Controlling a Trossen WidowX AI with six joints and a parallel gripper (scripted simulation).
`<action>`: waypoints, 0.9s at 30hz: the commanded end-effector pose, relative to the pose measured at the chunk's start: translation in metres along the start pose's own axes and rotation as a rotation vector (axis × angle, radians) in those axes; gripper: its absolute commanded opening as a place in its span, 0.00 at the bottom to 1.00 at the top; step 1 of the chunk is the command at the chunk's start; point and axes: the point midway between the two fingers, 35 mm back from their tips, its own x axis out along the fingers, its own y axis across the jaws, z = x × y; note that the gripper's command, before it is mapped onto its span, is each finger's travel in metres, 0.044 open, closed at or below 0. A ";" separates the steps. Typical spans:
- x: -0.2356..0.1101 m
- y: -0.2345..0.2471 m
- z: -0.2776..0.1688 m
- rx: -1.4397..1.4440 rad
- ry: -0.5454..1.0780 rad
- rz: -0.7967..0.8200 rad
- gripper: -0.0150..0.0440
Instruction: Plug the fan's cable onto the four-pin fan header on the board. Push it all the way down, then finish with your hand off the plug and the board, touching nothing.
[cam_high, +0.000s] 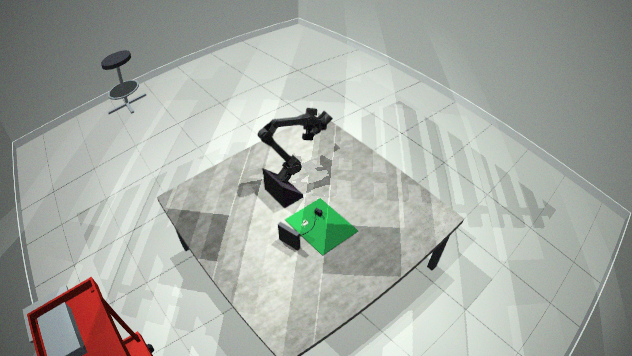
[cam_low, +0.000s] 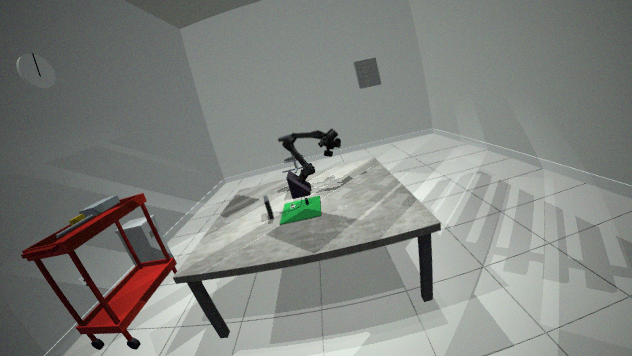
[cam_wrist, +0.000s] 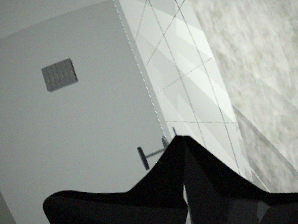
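The green board (cam_high: 336, 232) (cam_low: 312, 213) lies on the table. The fan, a thin black upright slab (cam_high: 288, 236) (cam_low: 268, 207), stands at its left edge. A thin dark cable (cam_high: 314, 228) curves from it over the board to a small black block (cam_high: 318, 212) (cam_low: 306, 201), seemingly the plug, near the board's back. A small white piece (cam_high: 305, 222) (cam_low: 293, 206), perhaps the header, sits apart from that block. The pins are too small to make out. My gripper (cam_wrist: 181, 142) is shut and empty, high above the table's back part, away from plug and board.
The arm's black base (cam_high: 282, 189) (cam_low: 299, 186) stands just behind the board. The grey mottled table (cam_high: 260, 290) (cam_low: 240, 260) carries all this. A red cart (cam_high: 97, 320) (cam_low: 122, 295) stands off the table at the left, and a stool (cam_high: 116, 60) stands far behind.
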 end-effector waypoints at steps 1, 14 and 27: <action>0.000 0.000 0.000 0.000 0.000 0.000 0.30; -0.014 -0.052 0.091 0.112 -0.269 -0.265 0.88; -0.134 -0.162 0.184 0.241 -0.577 -0.756 1.00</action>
